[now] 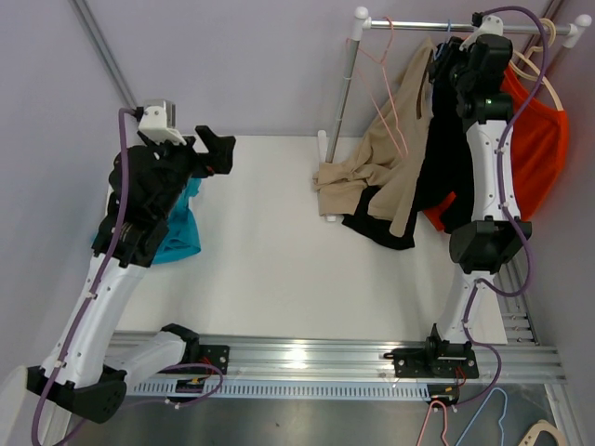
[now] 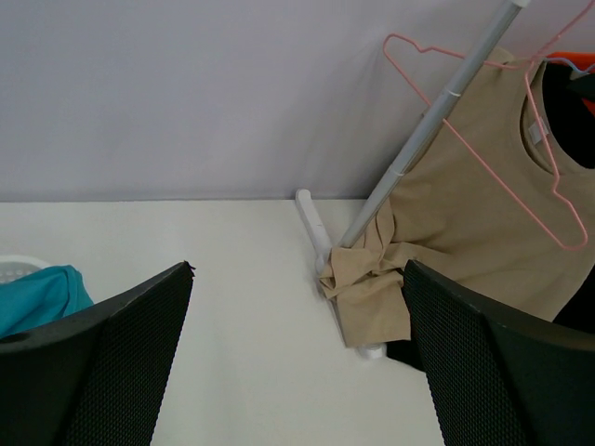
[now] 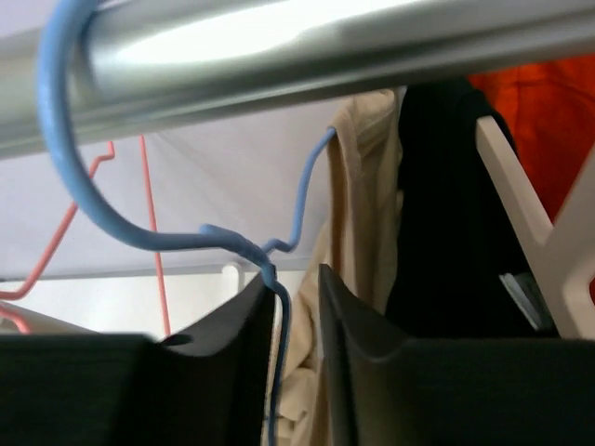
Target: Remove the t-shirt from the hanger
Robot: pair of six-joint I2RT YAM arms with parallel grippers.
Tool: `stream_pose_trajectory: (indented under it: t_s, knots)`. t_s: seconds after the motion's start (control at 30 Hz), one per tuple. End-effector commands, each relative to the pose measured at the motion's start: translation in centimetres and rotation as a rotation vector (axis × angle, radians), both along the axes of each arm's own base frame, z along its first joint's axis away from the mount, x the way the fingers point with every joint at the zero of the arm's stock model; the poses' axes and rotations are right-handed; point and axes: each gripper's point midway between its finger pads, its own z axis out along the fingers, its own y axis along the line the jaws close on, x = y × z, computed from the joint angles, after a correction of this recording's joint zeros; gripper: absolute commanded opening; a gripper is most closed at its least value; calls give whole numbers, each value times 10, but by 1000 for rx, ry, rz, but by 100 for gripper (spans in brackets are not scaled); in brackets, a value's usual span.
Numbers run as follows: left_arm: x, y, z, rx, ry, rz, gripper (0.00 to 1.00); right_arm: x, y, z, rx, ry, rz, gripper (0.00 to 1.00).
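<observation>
A tan t-shirt (image 1: 386, 158) hangs half off a blue hanger (image 1: 390, 88) on the rack rail (image 1: 418, 25), its lower end bunched on the table. A black t-shirt (image 1: 437, 158) hangs beside it. My right gripper (image 1: 444, 58) is up at the rail. In the right wrist view its jaws (image 3: 296, 276) stand narrowly open around the neck of the blue hanger (image 3: 232, 243), which touches the left finger. My left gripper (image 1: 216, 149) is open and empty above the table's left side, facing the tan t-shirt (image 2: 465, 214).
An orange shirt (image 1: 544, 149) on a cream hanger (image 3: 530, 223) hangs at the rail's right end. The rack's upright pole (image 2: 423, 139) stands at the table's back. A teal cloth (image 1: 181, 228) lies at the left edge. Spare hangers lie at the bottom right.
</observation>
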Motion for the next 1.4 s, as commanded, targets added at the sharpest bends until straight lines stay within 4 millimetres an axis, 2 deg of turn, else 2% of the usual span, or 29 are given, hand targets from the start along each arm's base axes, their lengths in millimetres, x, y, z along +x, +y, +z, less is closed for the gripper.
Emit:
stream_pose_trajectory:
  t_s: [0.0,0.03,0.1,0.23,0.27,0.37,0.4,0.5,0.57,0.6,0.63,0.67,0.7,0.73,0.77,0.8,0.83,0.87,0.9,0.93,0.97,1.03,1.07,1.1,1.17,1.2,1.27,1.33,1.37]
  knots:
    - [-5,-19,17,25,-66,-89,100,7,-1,27,-5,-93,-17,26]
    - [-5,-22,14,28,-62,-101,100,7,0,28,-5,-96,-13,11]
    - [-6,-28,14,33,-66,-124,100,8,2,28,-1,-99,-2,0]
    - [-7,-37,15,55,-78,-155,98,-4,4,55,-3,-160,9,0]
    - [-7,-40,17,61,-82,-164,96,-14,5,71,-4,-192,10,0]
    - [-9,-50,19,90,-104,-195,95,-33,8,98,-5,-240,29,0]
    - [-12,-56,18,109,-115,-217,95,-47,11,114,-6,-268,42,0]
    - [-20,-77,22,144,-157,-299,97,-74,12,134,-9,-293,53,0]
    - [-29,-93,22,157,-176,-382,97,-86,13,135,-18,-277,58,0]
    - [-35,-106,18,172,-180,-422,97,-88,13,126,-18,-251,58,0]
    - [-37,-112,17,175,-187,-437,97,-105,13,139,-19,-277,58,0]
    - [-38,-119,12,180,-180,-451,98,-112,13,141,-21,-284,60,0]
    - [-45,-135,6,190,-176,-497,98,-119,13,140,-20,-280,60,0]
    - [-47,-145,-6,201,-159,-518,99,-131,13,138,-15,-272,58,0]
    - [-45,-151,-9,225,-179,-504,100,-137,12,135,-8,-255,50,0]
    - [-57,-169,-13,253,-203,-551,99,-140,13,130,6,-231,53,0]
    - [-58,-182,-30,279,-190,-579,100,-149,15,120,15,-180,58,0]
    - [-60,-190,-32,282,-195,-580,100,-151,18,111,26,-144,68,0]
    - [-73,-208,-29,276,-234,-634,100,-155,19,104,42,-114,66,0]
    - [-76,-222,-40,290,-229,-667,100,-156,19,81,53,-38,60,0]
    - [-95,-242,-35,273,-286,-750,99,-166,13,77,82,-14,11,0]
    - [-111,-264,-38,272,-330,-821,100,-178,9,69,104,4,-21,0]
    - [-127,-284,-44,278,-384,-876,100,-193,7,61,111,13,-35,0]
    - [-135,-292,-44,276,-414,-896,99,-201,7,60,123,5,-40,0]
    - [-152,-316,-59,290,-453,-956,100,-221,9,57,135,7,-34,0]
    - [-155,-322,-50,252,-500,-948,100,-228,11,53,137,24,-26,0]
    - [-163,-342,-60,248,-518,-976,100,-241,13,53,143,30,-13,0]
    - [-171,-356,-55,228,-564,-1005,100,-251,16,49,147,53,3,0]
    - [-173,-370,-71,254,-548,-1028,100,-254,18,49,151,59,10,0]
